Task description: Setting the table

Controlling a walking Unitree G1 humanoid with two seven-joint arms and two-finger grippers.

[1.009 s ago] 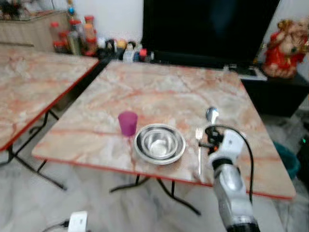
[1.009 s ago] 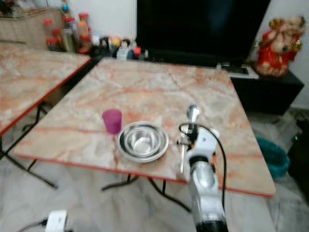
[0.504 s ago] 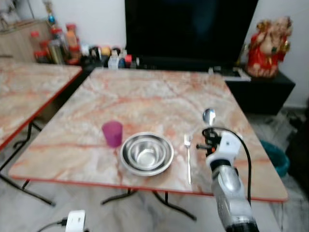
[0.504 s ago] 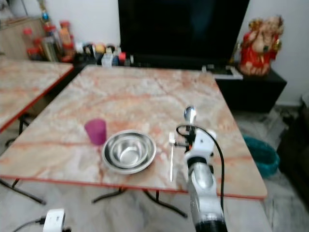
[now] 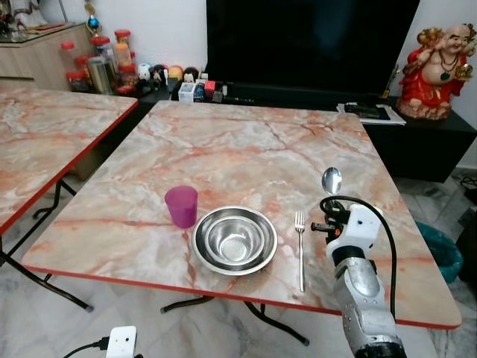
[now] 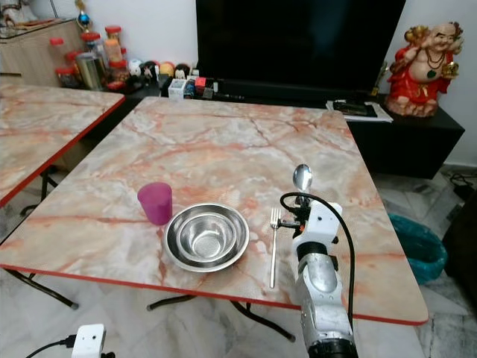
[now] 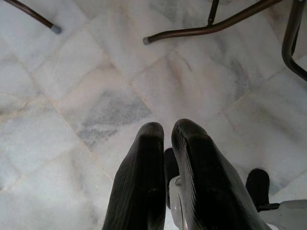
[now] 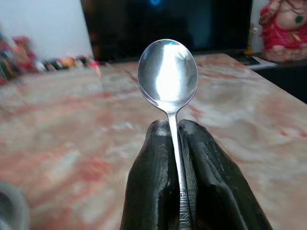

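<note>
A steel bowl sits near the front edge of the marble table. A purple cup stands just left of it and a fork lies just right of it. My right gripper is shut on a spoon, whose bowl sticks up past the fingertips; it hovers over the table right of the fork. My left gripper hangs shut over the marble floor, holding nothing.
A second marble table stands to the left. Behind the main table are a large dark screen, jars on a low cabinet and a red figurine. Table legs cross the floor near my left arm.
The camera view shifted and sharpened as I moved. My right gripper still holds the spoon right of the fork; the bowl, cup and fork stay in place.
</note>
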